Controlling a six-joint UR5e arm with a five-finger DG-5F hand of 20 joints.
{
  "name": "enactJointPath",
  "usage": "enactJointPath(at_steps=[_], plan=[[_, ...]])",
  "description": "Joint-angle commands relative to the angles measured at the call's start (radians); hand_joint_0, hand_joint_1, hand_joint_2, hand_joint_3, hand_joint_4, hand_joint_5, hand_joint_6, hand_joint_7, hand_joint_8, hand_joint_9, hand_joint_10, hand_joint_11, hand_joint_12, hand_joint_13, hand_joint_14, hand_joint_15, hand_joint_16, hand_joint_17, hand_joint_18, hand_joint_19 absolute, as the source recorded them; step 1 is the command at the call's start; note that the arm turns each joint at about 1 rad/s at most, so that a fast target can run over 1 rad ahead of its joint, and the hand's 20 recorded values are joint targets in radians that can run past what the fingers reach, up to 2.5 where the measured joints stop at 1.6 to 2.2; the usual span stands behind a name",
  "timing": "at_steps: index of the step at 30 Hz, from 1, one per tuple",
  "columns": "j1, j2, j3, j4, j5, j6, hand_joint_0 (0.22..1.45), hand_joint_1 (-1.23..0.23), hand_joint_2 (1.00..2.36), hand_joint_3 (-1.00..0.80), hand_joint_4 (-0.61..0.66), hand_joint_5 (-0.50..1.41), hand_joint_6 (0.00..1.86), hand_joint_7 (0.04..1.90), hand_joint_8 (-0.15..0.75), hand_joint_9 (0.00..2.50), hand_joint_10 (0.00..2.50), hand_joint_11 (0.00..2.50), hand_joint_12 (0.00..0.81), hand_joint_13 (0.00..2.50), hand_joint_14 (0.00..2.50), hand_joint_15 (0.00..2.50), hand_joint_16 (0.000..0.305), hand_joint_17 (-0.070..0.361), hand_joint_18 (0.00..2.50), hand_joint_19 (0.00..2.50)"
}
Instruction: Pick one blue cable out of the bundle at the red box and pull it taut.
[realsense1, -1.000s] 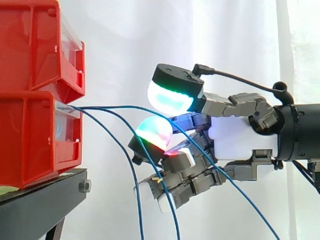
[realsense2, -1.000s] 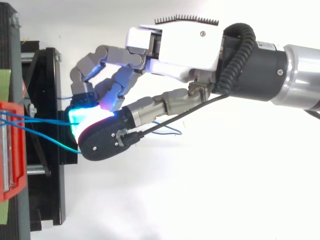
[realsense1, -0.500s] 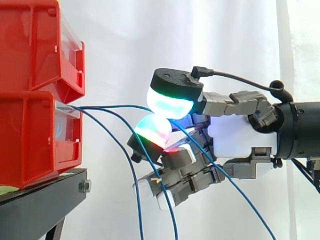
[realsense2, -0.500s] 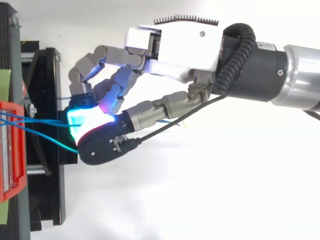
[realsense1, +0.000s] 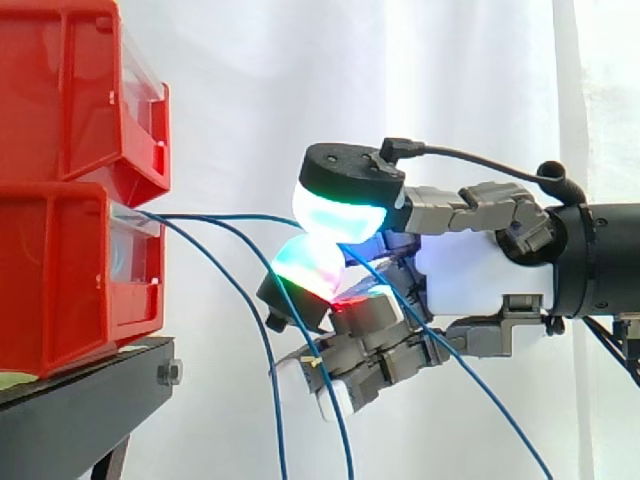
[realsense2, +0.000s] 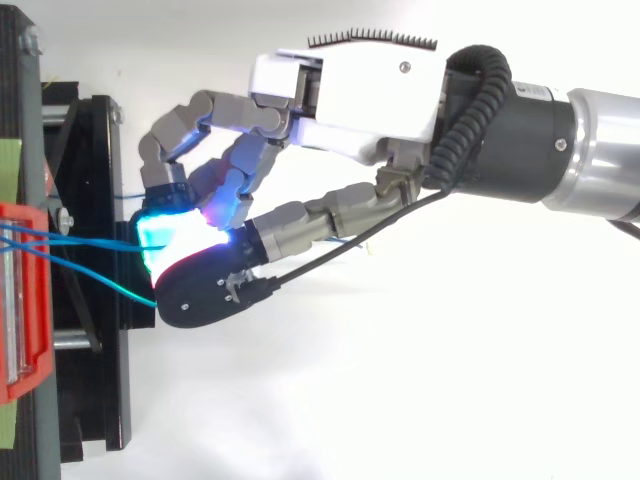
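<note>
Bright, even light floods both views, washing the white fabric curtain (realsense1: 250, 100) nearly flat from 12 to 3 o'clock in the side view (hardly a shadow on it), while the grey-and-white robot hand's (realsense2: 350, 90) glowing cyan-green fingertip pads (realsense1: 335, 212) tint the thin blue cable (realsense2: 120, 283) pinched between them.

Two cameras, close on my work.
One looks level from the side, the other straight down (my arm (realsense2: 590, 150) enters at the right in each). Both take in my hand (realsense1: 480, 280), the blue cable (realsense1: 222, 214) and the red bins' (realsense1: 60, 270) front.
</note>
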Motion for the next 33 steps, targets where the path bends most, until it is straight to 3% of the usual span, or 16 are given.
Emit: enactJointPath(at_steps=[1, 5, 10, 13, 19, 23, 33], plan=[[-0.003, 0.000, 0.000, -0.009, 0.000, -0.017, 0.57, -0.75, 1.01, -0.35, 0.20, -0.13, 0.89, 1.20, 0.356, 1.13, 0.02, 1.19, 0.364, 0.72, 0.02, 0.42, 0.049, 0.110, 0.66, 0.47], [-0.003, 0.000, 0.000, -0.013, 0.000, -0.020, 0.52, -0.67, 1.00, -0.50, 0.18, -0.13, 0.88, 1.12, 0.368, 1.13, 0.01, 1.17, 0.373, 0.72, 0.02, 0.42, 0.052, 0.116, 0.67, 0.47], [-0.003, -0.001, 0.000, -0.013, 0.000, -0.020, 0.52, -0.54, 1.00, -0.50, 0.17, -0.13, 0.87, 1.08, 0.361, 1.11, 0.02, 1.14, 0.377, 0.71, 0.02, 0.42, 0.052, 0.118, 0.65, 0.48], [-0.003, 0.000, 0.000, -0.013, 0.000, -0.020, 0.58, -0.47, 1.01, -0.41, 0.14, -0.13, 0.86, 1.09, 0.345, 1.10, 0.02, 1.13, 0.363, 0.69, 0.02, 0.43, 0.049, 0.111, 0.61, 0.50], [-0.003, 0.000, 0.000, -0.013, 0.000, -0.020, 0.60, -0.50, 1.01, -0.24, 0.16, -0.13, 0.86, 1.03, 0.378, 1.10, 0.01, 1.09, 0.394, 0.71, 0.02, 0.40, 0.056, 0.126, 0.66, 0.47], [-0.003, 0.000, 0.000, -0.013, 0.000, -0.020, 0.59, -0.61, 1.01, -0.13, 0.18, -0.13, 0.86, 1.05, 0.402, 1.11, 0.01, 1.10, 0.415, 0.73, 0.01, 0.40, 0.060, 0.136, 0.70, 0.42], [-0.003, 0.008, 0.000, -0.015, 0.000, -0.023, 0.61, -0.72, 1.01, -0.05, 0.16, -0.13, 0.88, 1.10, 0.382, 1.09, 0.01, 1.14, 0.394, 0.72, 0.01, 0.39, 0.056, 0.126, 0.70, 0.40]])
